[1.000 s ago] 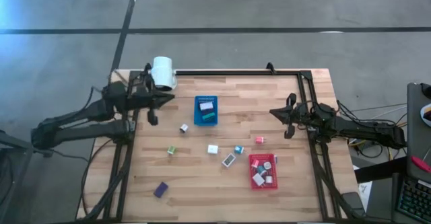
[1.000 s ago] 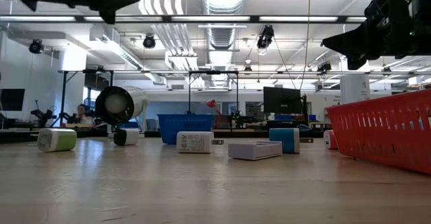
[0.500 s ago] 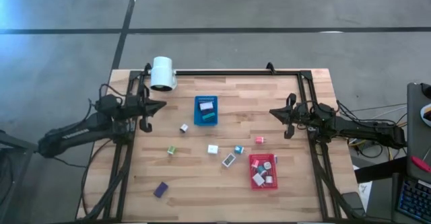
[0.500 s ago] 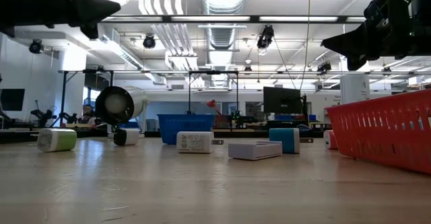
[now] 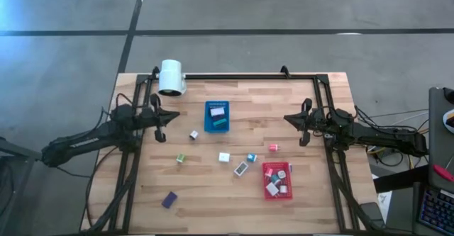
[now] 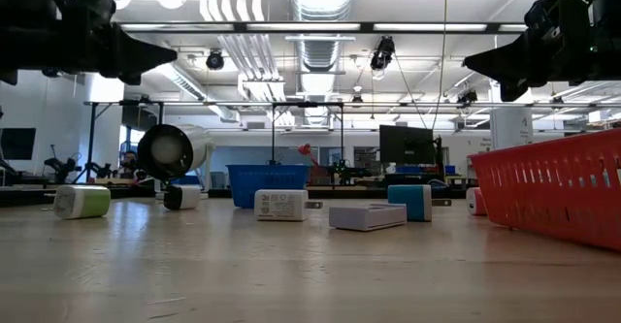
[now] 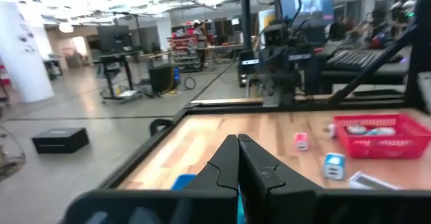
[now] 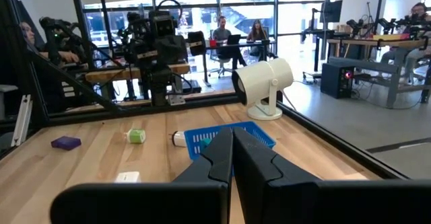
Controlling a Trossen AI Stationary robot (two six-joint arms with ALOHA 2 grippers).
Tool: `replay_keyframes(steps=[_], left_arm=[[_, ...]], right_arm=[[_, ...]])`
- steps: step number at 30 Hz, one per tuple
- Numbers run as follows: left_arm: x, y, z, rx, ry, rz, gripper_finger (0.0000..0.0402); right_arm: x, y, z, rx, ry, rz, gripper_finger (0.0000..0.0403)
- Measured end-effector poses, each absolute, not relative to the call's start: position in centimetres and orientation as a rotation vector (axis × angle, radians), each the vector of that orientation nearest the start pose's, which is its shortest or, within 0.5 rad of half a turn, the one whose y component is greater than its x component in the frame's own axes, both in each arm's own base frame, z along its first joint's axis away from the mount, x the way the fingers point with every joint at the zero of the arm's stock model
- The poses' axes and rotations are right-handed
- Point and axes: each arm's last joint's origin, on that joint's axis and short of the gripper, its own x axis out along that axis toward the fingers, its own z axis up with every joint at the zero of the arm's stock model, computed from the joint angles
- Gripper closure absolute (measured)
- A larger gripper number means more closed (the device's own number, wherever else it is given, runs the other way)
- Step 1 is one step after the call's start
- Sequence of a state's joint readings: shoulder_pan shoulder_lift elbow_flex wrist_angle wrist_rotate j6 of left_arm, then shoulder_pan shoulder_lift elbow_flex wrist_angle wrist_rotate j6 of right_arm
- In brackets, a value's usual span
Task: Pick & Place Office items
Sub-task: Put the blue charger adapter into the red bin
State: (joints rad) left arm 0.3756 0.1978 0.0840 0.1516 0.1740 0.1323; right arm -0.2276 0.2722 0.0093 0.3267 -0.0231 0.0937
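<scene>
On the wooden table [image 5: 213,186] both arms rest near the side edges, and nothing is held. At the left edge the left gripper [image 5: 172,115] hangs above the wood with its two fingers pressed together; the left wrist view shows them meeting in one closed line, with no object between. At the right edge the right gripper [image 5: 286,118] is also above the table, and its fingers are together and empty in the same way.

Near the far left corner stands a white lamp [image 5: 171,76], round and facing sideways as seen in the low view. Between the arms, toward the far side, is the blue tray [image 5: 217,117], which has something white and something teal inside. Closer to the near right side is the red tray [image 5: 277,181], and several small pieces lie in it, white, grey and teal; I cannot count them exactly.

The other office items are loose on the wood, well apart from both grippers. A purple block [image 5: 169,199] lies alone near the front left. A green and white piece [image 5: 180,158] is to the left of the middle. A small white and dark block [image 5: 193,134] lies just beside the blue tray. A white block [image 5: 224,157], a flat grey piece [image 5: 241,169] and a teal block [image 5: 251,157] are grouped in the middle. A pink-red piece [image 5: 273,147] lies just beyond the red tray.
</scene>
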Motion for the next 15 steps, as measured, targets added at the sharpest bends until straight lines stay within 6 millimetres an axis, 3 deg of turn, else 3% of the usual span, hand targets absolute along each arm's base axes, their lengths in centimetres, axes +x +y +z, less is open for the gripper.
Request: replay_keyframes(steps=[15], left_arm=[[10.3, 3.6, 17.2, 0.215, 0.017, 0.224, 0.0395]], right_arm=[[11.3, -2.6, 17.2, 0.089, -0.046, -0.203, 0.0394]])
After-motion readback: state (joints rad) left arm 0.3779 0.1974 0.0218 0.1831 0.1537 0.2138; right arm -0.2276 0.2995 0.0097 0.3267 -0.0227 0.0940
